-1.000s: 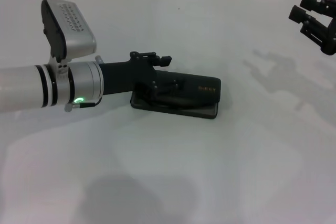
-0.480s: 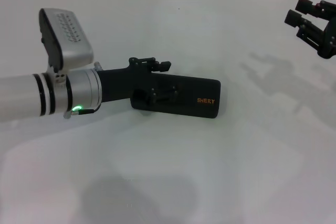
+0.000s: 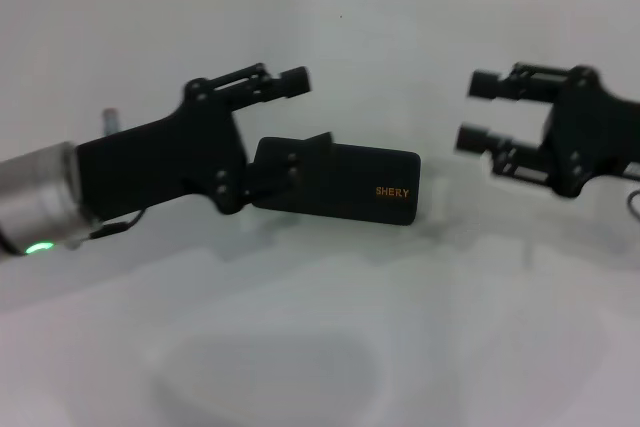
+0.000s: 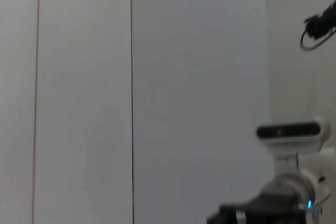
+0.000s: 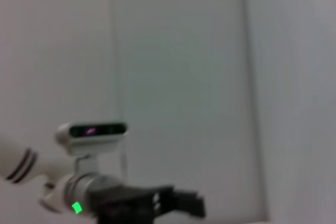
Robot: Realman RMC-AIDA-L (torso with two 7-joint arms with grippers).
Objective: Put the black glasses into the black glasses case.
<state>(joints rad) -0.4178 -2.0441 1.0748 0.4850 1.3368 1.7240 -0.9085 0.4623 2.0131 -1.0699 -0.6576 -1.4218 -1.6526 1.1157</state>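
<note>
Your black glasses case (image 3: 345, 183) lies closed mid-surface, glasses unseen; left pincer (image 3: 300, 112) and right pincer (image 3: 476, 111) hang released. Back both away gently without nudging it.

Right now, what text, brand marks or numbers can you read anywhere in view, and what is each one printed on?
"SHERY": small orange lettering on the lid of the black glasses case, near its right end in the head view.
No other words, numbers or signs are readable in the head view or either wrist view.
</note>
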